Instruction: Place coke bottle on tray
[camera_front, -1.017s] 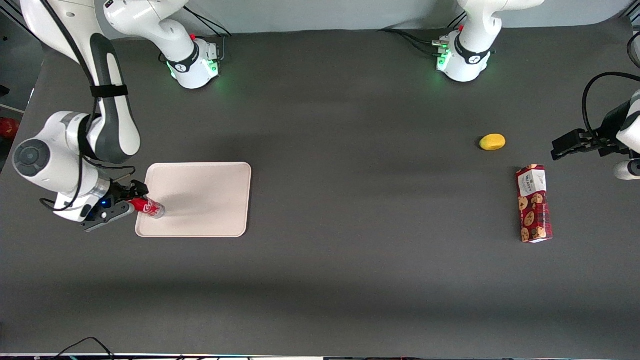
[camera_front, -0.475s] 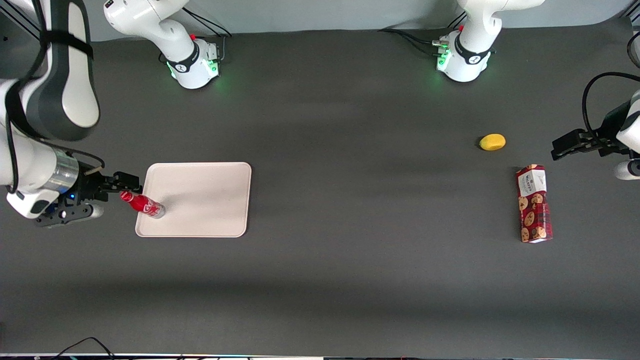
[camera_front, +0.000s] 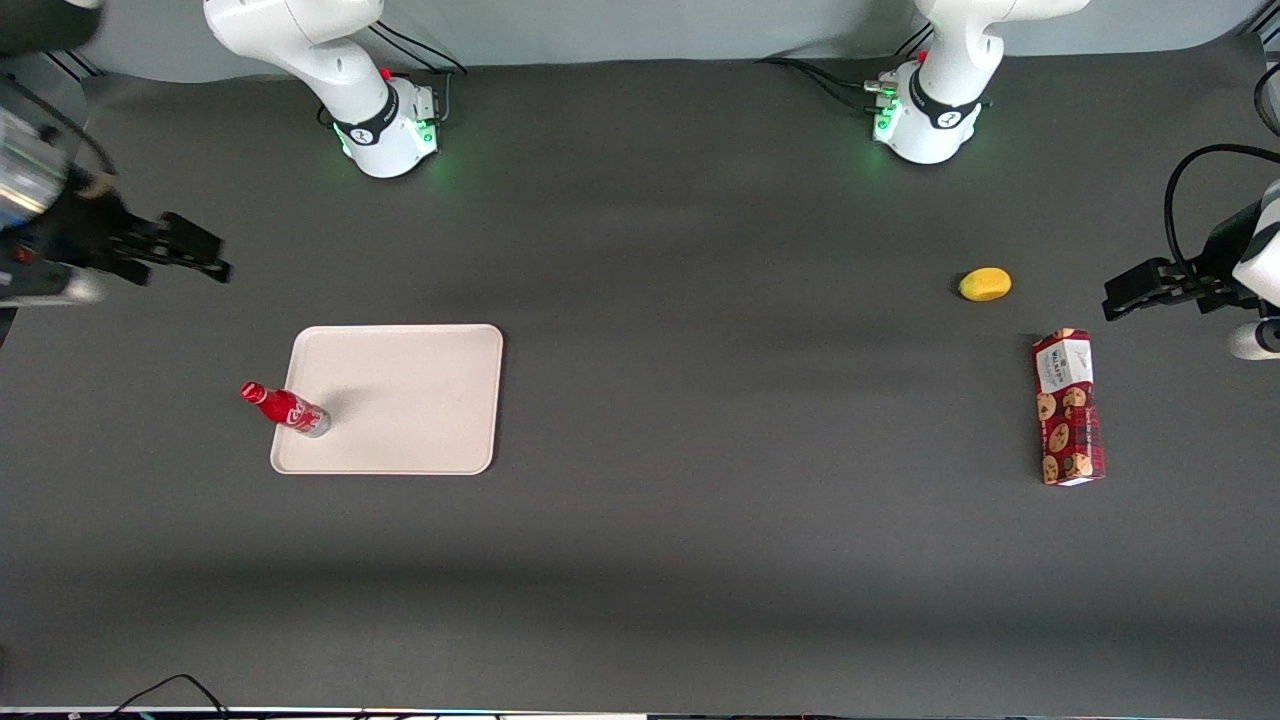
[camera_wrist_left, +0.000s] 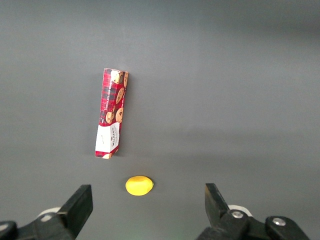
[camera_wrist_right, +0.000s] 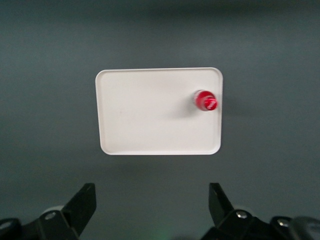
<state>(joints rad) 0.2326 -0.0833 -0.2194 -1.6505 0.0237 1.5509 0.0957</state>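
The coke bottle (camera_front: 285, 409) (camera_wrist_right: 205, 100), red with a red cap, stands upright on the beige tray (camera_front: 410, 400) (camera_wrist_right: 150, 115), close to the tray's edge toward the working arm's end. My gripper (camera_front: 195, 255) (camera_wrist_right: 152, 205) is open and empty, high above the table and well clear of the bottle, farther from the front camera than the tray. Its two dark fingers (camera_wrist_right: 82, 202) stand wide apart with only bare table between them.
A yellow lemon-like fruit (camera_front: 985, 284) (camera_wrist_left: 139, 185) and a red patterned cookie box (camera_front: 1068, 407) (camera_wrist_left: 111, 113) lie toward the parked arm's end of the dark table. Two arm bases (camera_front: 390, 130) stand at the table's back edge.
My gripper let go of the bottle, then rose and drew away from it toward the table's back. The bottle stays standing on the tray.
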